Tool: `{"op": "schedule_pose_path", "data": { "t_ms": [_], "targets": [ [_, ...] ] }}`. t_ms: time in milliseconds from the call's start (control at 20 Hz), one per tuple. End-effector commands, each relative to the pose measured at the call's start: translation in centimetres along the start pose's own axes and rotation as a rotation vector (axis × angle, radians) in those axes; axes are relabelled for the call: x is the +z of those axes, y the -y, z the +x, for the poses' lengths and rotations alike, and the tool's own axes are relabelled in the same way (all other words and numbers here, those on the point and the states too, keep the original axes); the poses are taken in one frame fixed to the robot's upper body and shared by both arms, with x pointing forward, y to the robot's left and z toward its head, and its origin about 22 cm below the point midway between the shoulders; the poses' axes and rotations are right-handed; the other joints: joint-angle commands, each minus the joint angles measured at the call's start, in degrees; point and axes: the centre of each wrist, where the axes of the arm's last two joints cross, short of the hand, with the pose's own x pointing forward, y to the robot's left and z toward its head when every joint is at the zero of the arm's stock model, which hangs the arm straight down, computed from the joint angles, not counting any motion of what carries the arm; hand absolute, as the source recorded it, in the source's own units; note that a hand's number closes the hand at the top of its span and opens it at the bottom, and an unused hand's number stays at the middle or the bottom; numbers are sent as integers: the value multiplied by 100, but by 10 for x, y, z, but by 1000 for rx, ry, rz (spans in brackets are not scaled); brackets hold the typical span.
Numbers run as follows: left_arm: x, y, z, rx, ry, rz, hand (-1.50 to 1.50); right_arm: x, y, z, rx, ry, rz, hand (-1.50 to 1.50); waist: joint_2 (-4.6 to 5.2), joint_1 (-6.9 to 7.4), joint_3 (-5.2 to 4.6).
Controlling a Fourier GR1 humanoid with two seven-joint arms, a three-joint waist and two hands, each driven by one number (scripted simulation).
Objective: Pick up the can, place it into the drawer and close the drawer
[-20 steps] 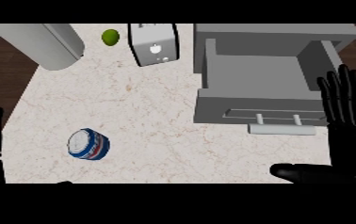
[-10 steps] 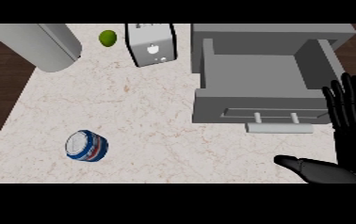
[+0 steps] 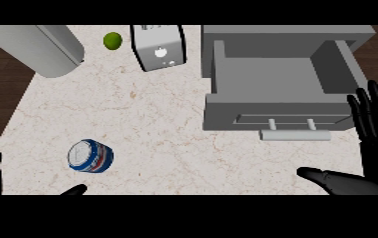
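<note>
The can [image 3: 90, 156], blue and white with a red band, stands on the marble counter [image 3: 162, 132] at the lower left, and no hand touches it. The grey drawer [image 3: 221, 77] is pulled open at the right. Its inside holds nothing, and its bar handle [image 3: 294, 135] faces me. My right hand [image 3: 367, 127] shows at the right edge beside the drawer front, open, with straight fingers pointing up and the thumb [image 3: 332, 179] stretched left below. Of my left hand [image 3: 74, 190] only dark tips show at the bottom left, below the can.
A toaster [image 3: 157, 48] stands at the back centre with a green lime [image 3: 112, 40] to its left. A large grey cylinder [image 3: 40, 49] stands at the back left corner. The counter ends at the left over dark wood floor [image 3: 11, 97].
My right hand has drifted slightly right and down along the view's edge. The can and the drawer have not moved.
</note>
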Motion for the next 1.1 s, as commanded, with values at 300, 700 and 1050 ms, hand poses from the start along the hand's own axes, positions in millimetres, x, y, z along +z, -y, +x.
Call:
{"op": "schedule_pose_path", "data": {
  "t_ms": [300,700,1050],
  "targets": [
    [-11,11,-44,-23,-89,3,-150,-4,2,2,0,-2,-3,-150,0,9,-3],
    [5,21,-102,-65,-112,33,-150,-9,12,15,8,24,-11,-150,-1,27,-5],
    [-6,30,-136,-61,-126,93,-150,0,48,12,23,19,-7,-150,1,-2,-3]
  ]
}}
